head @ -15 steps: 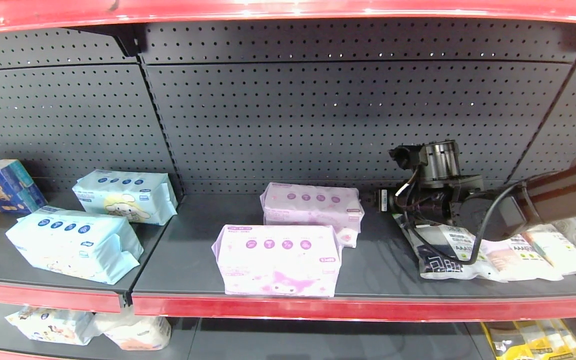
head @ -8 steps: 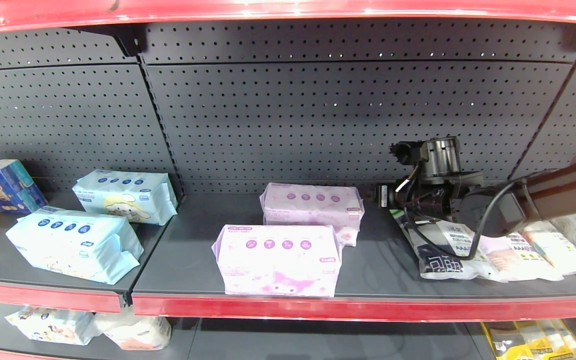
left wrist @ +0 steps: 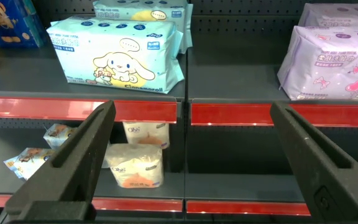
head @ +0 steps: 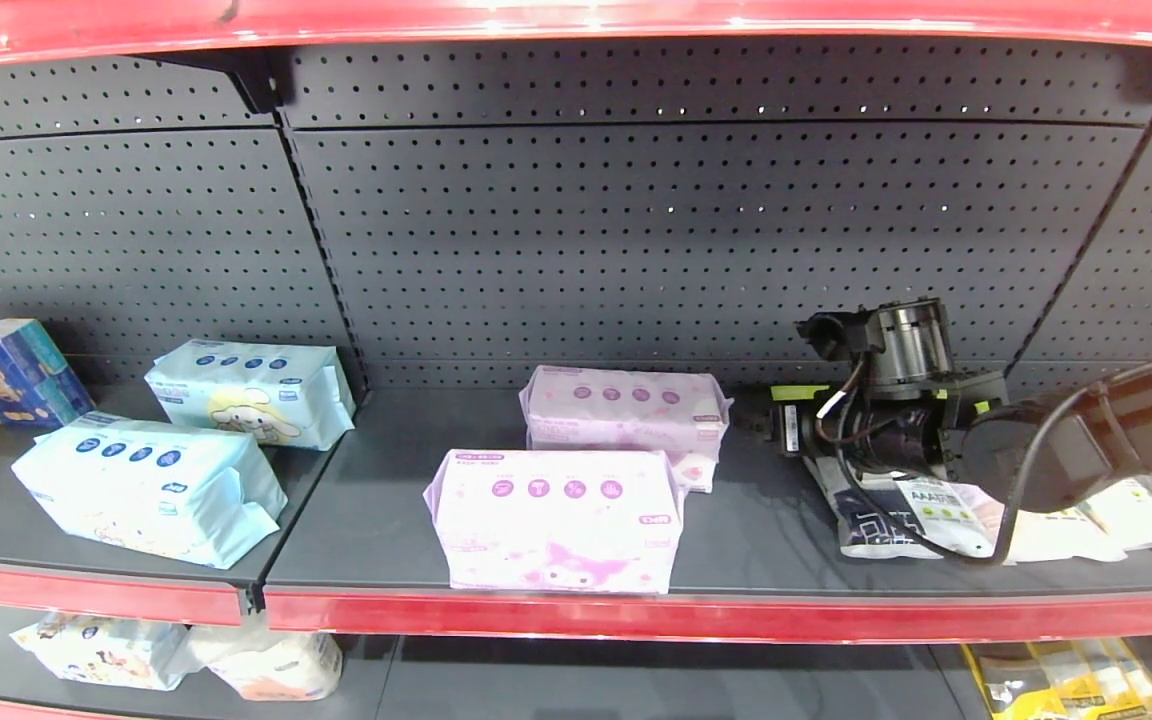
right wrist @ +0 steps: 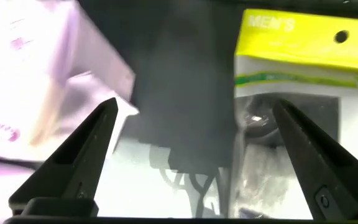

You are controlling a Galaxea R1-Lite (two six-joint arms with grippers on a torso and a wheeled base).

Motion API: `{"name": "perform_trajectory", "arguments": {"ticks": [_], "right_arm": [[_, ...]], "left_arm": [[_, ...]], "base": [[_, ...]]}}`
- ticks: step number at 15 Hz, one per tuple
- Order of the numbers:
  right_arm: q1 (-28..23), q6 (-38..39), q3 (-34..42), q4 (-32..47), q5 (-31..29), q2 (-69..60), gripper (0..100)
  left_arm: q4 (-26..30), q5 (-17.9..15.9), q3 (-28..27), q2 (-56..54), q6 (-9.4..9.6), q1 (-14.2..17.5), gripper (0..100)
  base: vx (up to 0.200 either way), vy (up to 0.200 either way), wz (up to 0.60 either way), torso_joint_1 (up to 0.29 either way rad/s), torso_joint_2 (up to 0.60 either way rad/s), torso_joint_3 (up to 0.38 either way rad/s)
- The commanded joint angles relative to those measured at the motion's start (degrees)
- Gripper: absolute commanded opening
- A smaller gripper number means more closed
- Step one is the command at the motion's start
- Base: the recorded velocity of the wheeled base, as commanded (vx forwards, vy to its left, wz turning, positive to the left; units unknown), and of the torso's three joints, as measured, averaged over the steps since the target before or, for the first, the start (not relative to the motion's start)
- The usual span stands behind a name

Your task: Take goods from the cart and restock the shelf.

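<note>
Though empty, right hand (right wrist: 194, 104) wide open

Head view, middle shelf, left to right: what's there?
Blue box → front pale blue tissue pack → front pink tissue pack → right claw → dark flat packet → pale flat packets at the far right.

The shelf (head: 756, 540) is matt dark metal with a perforated back panel (head: 636, 230) and glossy red edge strip (head: 716, 612); tissue packs (head: 556, 520) wear smooth, shiny plastic wrap.
</note>
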Motion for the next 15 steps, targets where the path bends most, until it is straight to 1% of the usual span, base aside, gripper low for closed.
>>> {"name": "perform_trajectory", "arguments": {"ticks": [1, 5, 10, 15], "right_arm": [[0.39, 0.28, -0.11, -0.04, -0.04, -0.23, 100], [1.36, 2.66, -1.61, -0.04, -0.04, 0.73, 100], [1.62, 2.83, -3.1, -0.13, -0.22, 1.0, 100], [2.5, 4.76, -3.63, -0.04, -0.22, 1.17, 100]], "left_arm": [[0.0, 0.01, 0.0, 0.07, -0.01, 0.02, 100], [0.0, 0.01, 0.0, 0.07, -0.01, 0.02, 100], [0.0, 0.01, 0.0, 0.07, -0.01, 0.02, 100], [0.0, 0.01, 0.0, 0.07, -0.01, 0.02, 100]], "base": [[0.0, 0.0, 0.0, 0.0, 0.0, 0.0], [0.0, 0.0, 0.0, 0.0, 0.0, 0.0], [0.0, 0.0, 0.0, 0.0, 0.0, 0.0], [0.0, 0.0, 0.0, 0.0, 0.0, 0.0]]}}
